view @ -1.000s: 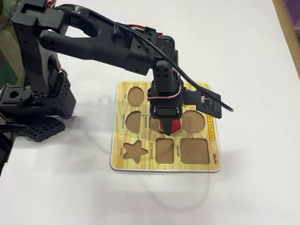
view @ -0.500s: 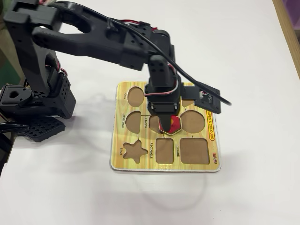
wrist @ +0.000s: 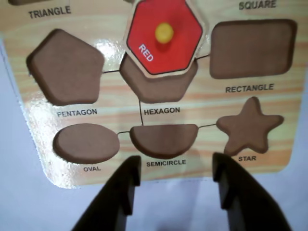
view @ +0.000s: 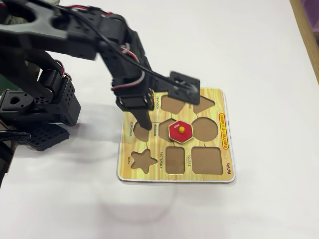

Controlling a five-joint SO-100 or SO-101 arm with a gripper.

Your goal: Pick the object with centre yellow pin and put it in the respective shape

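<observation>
The red hexagonal piece point(wrist: 163, 36) point(view: 180, 131) with a yellow knob at its middle lies on the yellow wood-grain board point(wrist: 211, 103) point(view: 157, 174). It sits askew over the hexagon cut-out point(wrist: 159, 86) point(view: 166, 126), shifted toward one side, so a brown strip of the cut-out shows beside it. My gripper point(wrist: 176, 163) point(view: 144, 123) is open and holds nothing. In the wrist view its two black fingers point(wrist: 122, 192) frame the board's edge near the SEMICIRCLE label. In the fixed view it hangs over the board's left part, apart from the piece.
Other brown cut-outs surround the piece: pentagon point(wrist: 65, 67), rectangle point(wrist: 252, 48), star point(wrist: 249, 127), semicircle point(wrist: 163, 139), oval point(wrist: 85, 143). The arm's black base point(view: 40, 104) stands left of the board on the white table. A wooden edge point(view: 306, 35) runs along the upper right.
The gripper has let go of the red piece, which now lies over the hexagon cut-out. The arm has risen and swung left, away from the piece.
</observation>
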